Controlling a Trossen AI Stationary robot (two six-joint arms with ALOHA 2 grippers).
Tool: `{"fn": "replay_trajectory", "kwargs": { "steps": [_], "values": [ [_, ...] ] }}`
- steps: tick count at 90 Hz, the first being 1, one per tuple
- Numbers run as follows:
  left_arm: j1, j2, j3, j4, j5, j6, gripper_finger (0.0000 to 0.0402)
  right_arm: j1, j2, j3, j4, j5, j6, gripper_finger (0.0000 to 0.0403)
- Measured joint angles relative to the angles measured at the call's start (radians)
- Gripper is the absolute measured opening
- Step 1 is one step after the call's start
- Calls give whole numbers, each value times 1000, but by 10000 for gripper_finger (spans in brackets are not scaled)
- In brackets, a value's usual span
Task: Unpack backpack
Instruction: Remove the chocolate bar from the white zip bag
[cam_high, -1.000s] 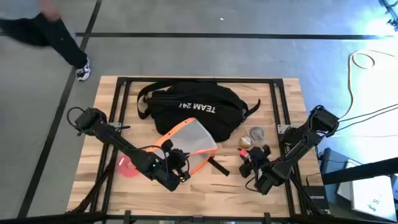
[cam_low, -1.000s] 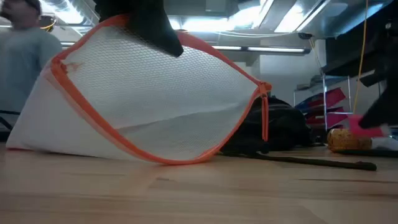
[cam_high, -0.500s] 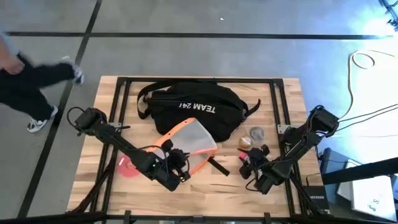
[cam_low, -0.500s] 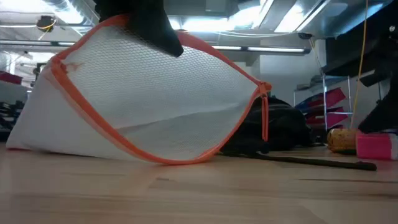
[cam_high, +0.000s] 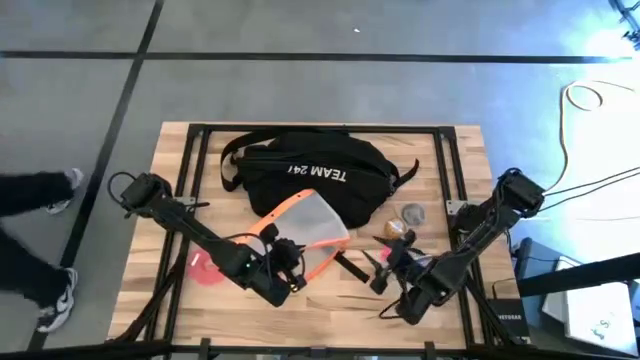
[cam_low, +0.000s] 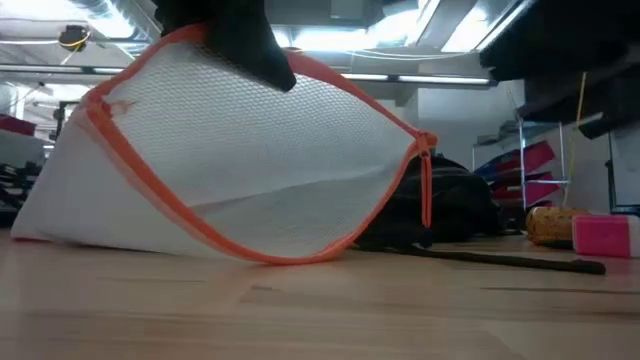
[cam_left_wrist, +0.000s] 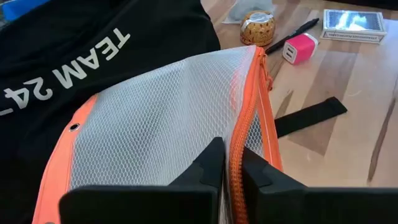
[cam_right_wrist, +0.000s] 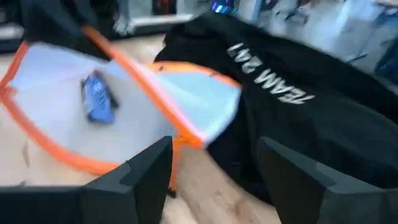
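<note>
The backpack (cam_high: 305, 172) lies flat at the far middle of the desk (cam_high: 450, 312), lettering up, and most of what it carried looks to be out already. A mesh pouch (cam_high: 305, 228) with orange trim leans against its near edge, and the left gripper (cam_left_wrist: 229, 163) pinches the pouch's orange zipper edge between its fingers, holding it up while the pouch rests on the desk. To the right of the pouch sit a small round brown thing (cam_left_wrist: 257, 27), a pink block (cam_left_wrist: 297, 48), a black pen (cam_left_wrist: 292, 35) and a flat card box (cam_left_wrist: 353, 25), all outside the bag; a pink disc (cam_high: 201, 268) lies near the left arm. The right gripper (cam_right_wrist: 214, 163) hovers near the desk's right front, its fingers spread and holding nothing, turned toward the pouch and the bag behind it. Something blue (cam_right_wrist: 97, 99) shows through the mesh. By my reading, the blue thing remains to be taken out of the pouch, and whether anything is left inside the bag cannot be told.
</note>
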Motion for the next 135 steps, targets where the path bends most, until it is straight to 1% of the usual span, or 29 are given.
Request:
{"fn": "replay_trajectory", "kwargs": {
  "steps": [14, 24, 32, 39, 52, 63, 71, 77, 80, 86, 98, 110, 122, 135],
  "values": [
    [0, 0, 0, 0, 0, 0, 0, -94, 38, 1, 406, -156, -403, 218],
    [0, 0, 0, 0, 0, -1, 0, -159, 114, 3, 723, -326, -671, 218],
    [0, 0, 0, 0, 0, -1, 0, -201, 197, 5, 928, -452, -804, 218],
    [0, 0, 0, 0, 1, 0, 0, -225, 267, 24, 1017, -520, -874, 218],
    [-1, 0, 0, -4, 6, 0, 0, -266, 384, 93, 1012, -546, -905, 218],
    [-2, 0, 0, -7, 13, -1, 0, -317, 485, 203, 1007, -632, -858, 218],
    [-2, 0, -1, -7, 15, -4, 0, -341, 566, 318, 942, -647, -865, 218],
    [-2, 0, -1, -7, 19, -3, 0, -355, 615, 401, 854, -641, -885, 218],
    [-4, -1, -2, -11, 30, 8, 0, -361, 635, 429, 848, -640, -887, 218],
    [-14, -1, -7, -23, 34, 21, 0, -361, 655, 449, 815, -613, -909, 218],
    [-21, -1, -20, -23, 56, -9, 0, -377, 698, 470, 762, -588, -885, 213],
    [-19, -2, -27, -31, 57, -8, 0, -395, 706, 470, 773, -587, -877, 190],
    [-19, -2, -27, -20, 53, -4, 0, -401, 706, 470, 790, -575, -902, 164],
    [-19, -2, -28, -5, 52, -1, 0, -407, 713, 469, 799, -577, -912, 148]
  ]
}}
